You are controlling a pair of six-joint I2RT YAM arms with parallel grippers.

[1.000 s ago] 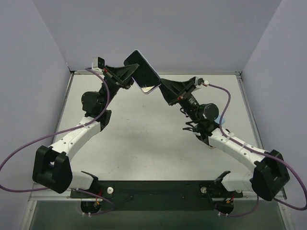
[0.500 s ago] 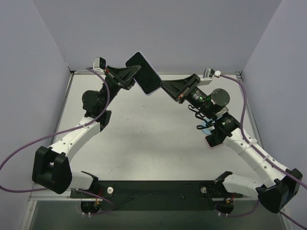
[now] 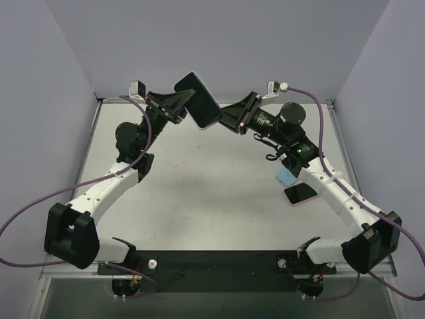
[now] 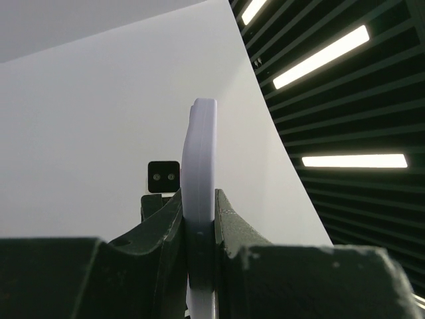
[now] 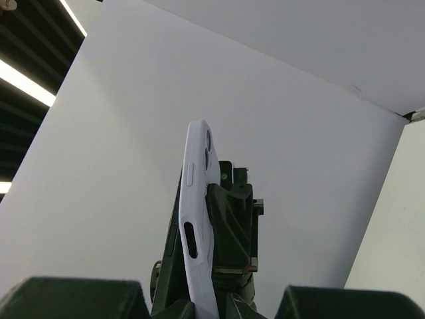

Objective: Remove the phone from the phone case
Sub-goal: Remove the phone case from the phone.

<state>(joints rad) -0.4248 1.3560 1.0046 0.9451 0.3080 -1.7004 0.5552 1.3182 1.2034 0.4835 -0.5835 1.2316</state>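
A phone with a dark screen in a lavender case is held in the air near the back wall, between both grippers. My left gripper is shut on its left side. In the left wrist view the case's edge stands upright, clamped between the fingers. My right gripper is shut on the lower right end. In the right wrist view the case bows slightly and runs down between the jaws at the bottom. The left gripper shows behind it.
A second phone and a small blue item lie on the table under the right forearm. Grey walls enclose the table on three sides. Purple cables trail from both arms.
The right arm's elbow has swung up and back, and its gripper has shifted a little up-left while the phone stayed nearly still. The second phone and the blue item came into fuller view. The left arm barely moved.
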